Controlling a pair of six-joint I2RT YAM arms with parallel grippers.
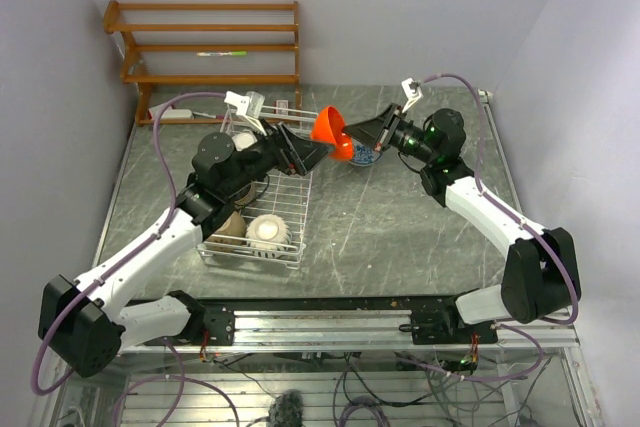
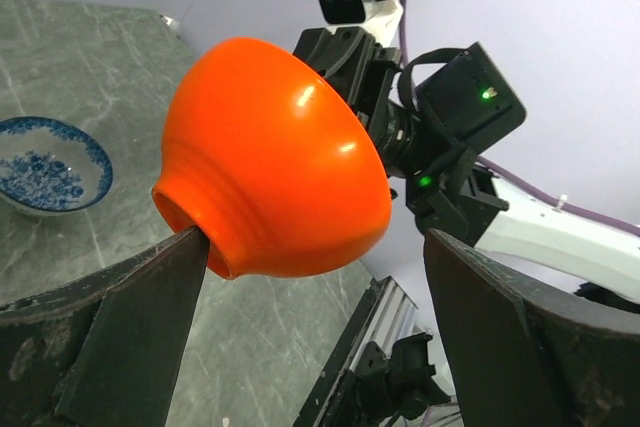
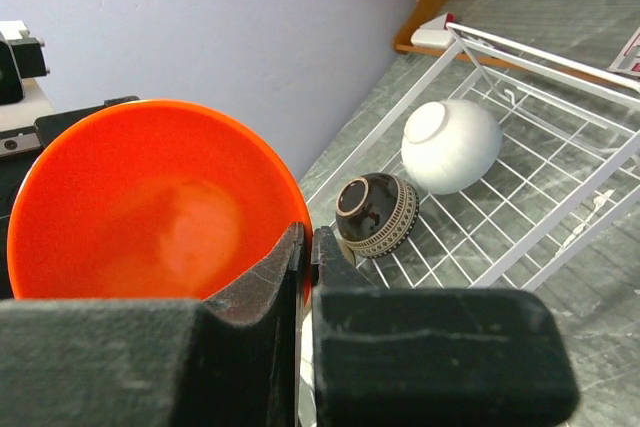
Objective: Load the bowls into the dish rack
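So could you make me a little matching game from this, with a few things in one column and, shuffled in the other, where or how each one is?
Things:
1. bright orange round bowl
2. white round bowl with a blue pattern
3. glossy dark-brown bowl with a patterned band
4. left pincer

Place or state:
a. standing upright on the grey stone-look table
b. wide open
c. lying tipped inside the white wire rack
d. up in the air, rim pinched by the right pincer

Pairs: 1-d, 2-a, 3-c, 4-b
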